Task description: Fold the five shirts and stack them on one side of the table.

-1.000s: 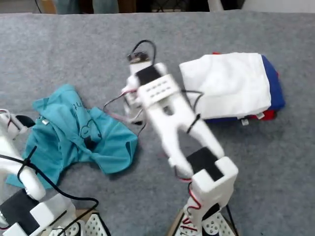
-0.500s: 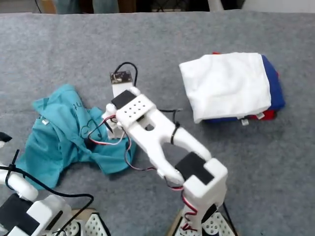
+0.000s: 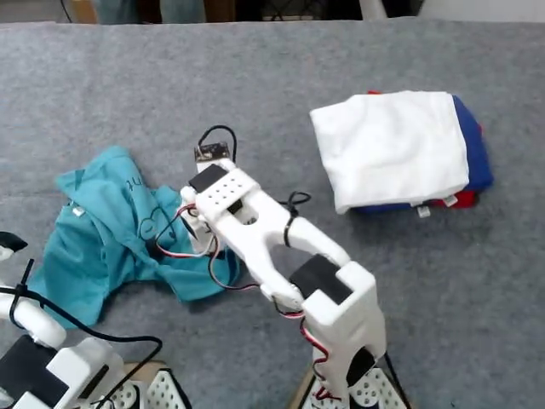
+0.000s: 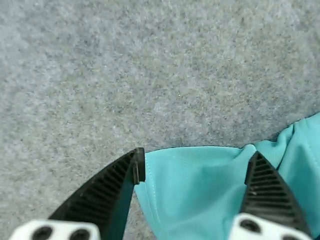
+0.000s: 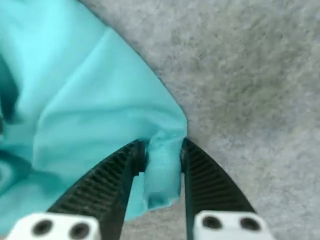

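Note:
A crumpled teal shirt (image 3: 111, 239) lies on the grey table at the left. My right arm stretches across from the front, and its gripper (image 3: 196, 228) is down at the shirt's right edge. The right wrist view has the right gripper (image 5: 162, 150) part open around a bunched fold of the teal shirt (image 5: 75, 100). At the front left, my left gripper (image 4: 195, 165) is open, its fingers straddling an edge of the teal shirt (image 4: 200, 190) just above the cloth. A folded stack (image 3: 392, 145), white on top with blue and red beneath, lies at the right.
The grey felt table (image 3: 298, 77) is bare behind the shirt and between shirt and stack. My right arm's white body (image 3: 281, 247) crosses the front middle. Loose cables (image 3: 192, 247) hang over the shirt's right part. The left arm's base (image 3: 51, 366) stands at the front left corner.
My right arm swung left from the table's middle and came down on the teal shirt's right edge. The left arm drew back toward the front left corner.

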`<control>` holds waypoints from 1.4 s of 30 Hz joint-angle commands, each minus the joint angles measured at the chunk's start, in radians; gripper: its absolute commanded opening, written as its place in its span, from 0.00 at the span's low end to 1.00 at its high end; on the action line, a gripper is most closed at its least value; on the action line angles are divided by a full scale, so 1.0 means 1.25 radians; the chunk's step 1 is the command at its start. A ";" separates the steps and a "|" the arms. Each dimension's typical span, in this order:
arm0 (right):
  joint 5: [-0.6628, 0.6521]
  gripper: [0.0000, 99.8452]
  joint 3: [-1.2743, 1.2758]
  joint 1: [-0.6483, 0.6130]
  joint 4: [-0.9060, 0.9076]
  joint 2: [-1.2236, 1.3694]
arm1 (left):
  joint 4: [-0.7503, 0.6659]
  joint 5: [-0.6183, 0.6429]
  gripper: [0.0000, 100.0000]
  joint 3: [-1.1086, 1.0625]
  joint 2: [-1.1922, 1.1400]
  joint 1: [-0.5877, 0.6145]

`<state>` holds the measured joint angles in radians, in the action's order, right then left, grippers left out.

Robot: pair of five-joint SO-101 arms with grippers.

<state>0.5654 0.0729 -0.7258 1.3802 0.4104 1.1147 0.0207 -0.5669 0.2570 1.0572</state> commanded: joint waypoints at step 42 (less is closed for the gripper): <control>-0.016 0.01 -0.021 0.038 0.059 -0.007 | 0.002 -0.006 0.33 0.007 0.005 -0.001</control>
<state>0.5547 0.0729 -0.7043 1.4584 0.4135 1.1147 0.0176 -0.5762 0.2570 1.0572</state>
